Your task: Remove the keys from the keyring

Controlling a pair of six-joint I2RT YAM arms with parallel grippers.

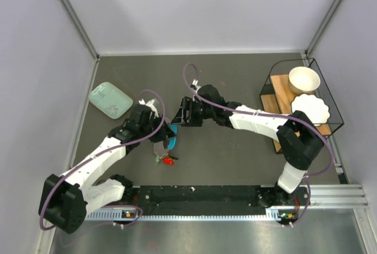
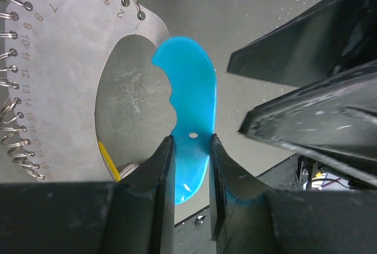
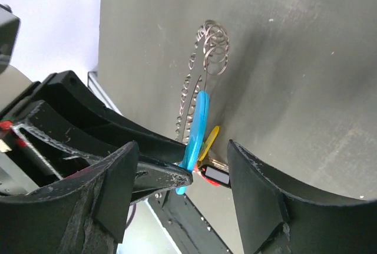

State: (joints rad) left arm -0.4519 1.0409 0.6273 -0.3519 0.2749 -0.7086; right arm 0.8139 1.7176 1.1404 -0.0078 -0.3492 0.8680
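The keyring is a bright blue loop piece (image 2: 187,98) joined to a pale grey fan-shaped plate (image 2: 56,77) edged with numbered wire rings. My left gripper (image 2: 189,165) is shut on the blue piece and holds it up; it also shows in the top view (image 1: 171,143). The keys (image 1: 167,160) hang below it, with red and green heads. In the right wrist view a yellow tag (image 3: 210,142) and a red-headed key (image 3: 213,175) hang beside the blue piece (image 3: 197,127). My right gripper (image 3: 182,171) is open, its jaws still short of the blue piece and keys.
A mint-green flat box (image 1: 110,99) lies at the back left. A black wire rack (image 1: 301,102) at the right holds a cream bowl (image 1: 304,79) and a white scalloped plate (image 1: 311,109). A black rail (image 1: 200,196) runs along the near edge.
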